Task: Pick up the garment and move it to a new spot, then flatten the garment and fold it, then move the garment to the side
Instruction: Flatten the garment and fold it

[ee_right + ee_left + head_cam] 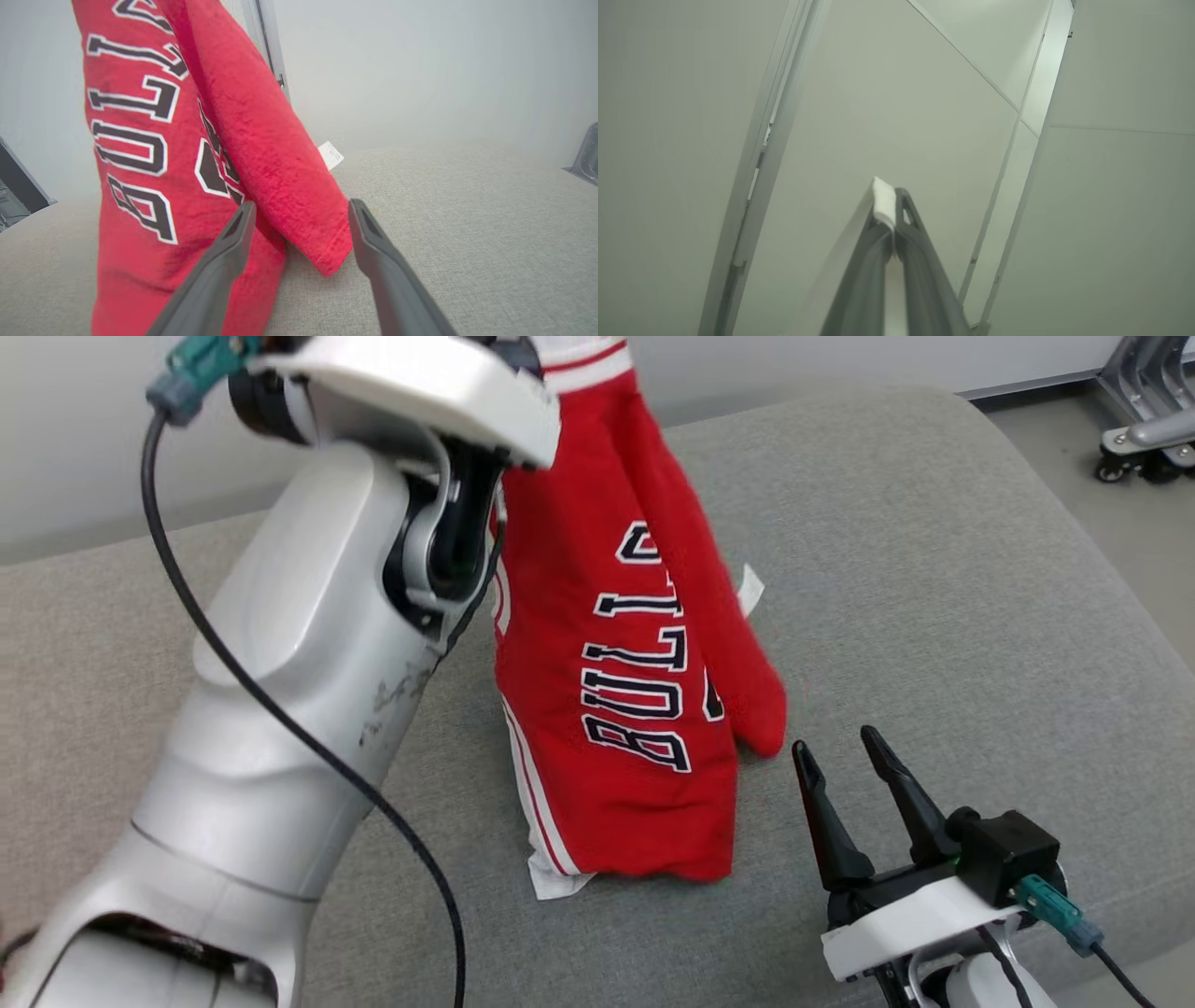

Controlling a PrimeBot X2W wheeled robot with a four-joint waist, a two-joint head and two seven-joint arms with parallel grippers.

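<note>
Above the grey padded surface [934,569], one red garment [635,728] hangs lengthwise from the raised left claw [892,205], its lower hem crumpled onto the padding. Seen from the left wrist view, that claw is clenched on a narrow strip of white trim and nothing more. To my eye that is the weak spot: a pinch so near the edge could let the cloth slide out, and the lot would drop in a heap instead of being carried to a new spot.

The right claw [837,742] stands released, fingers spread, just beside the loose red flap at the garment's right. In its own wrist view the flap's corner shows between the fingers, though I cannot tell whether it is truly within them. Closing there might catch one layer or two together, leaving the garment twisted and hard to flatten. The hem dragging over the padding could bunch it too.

My count: one garment, one white label [750,588] poking out behind it, two claws, one black cable [233,672] along the left arm, and one wheeled metal frame [1144,439] on the floor beyond.
</note>
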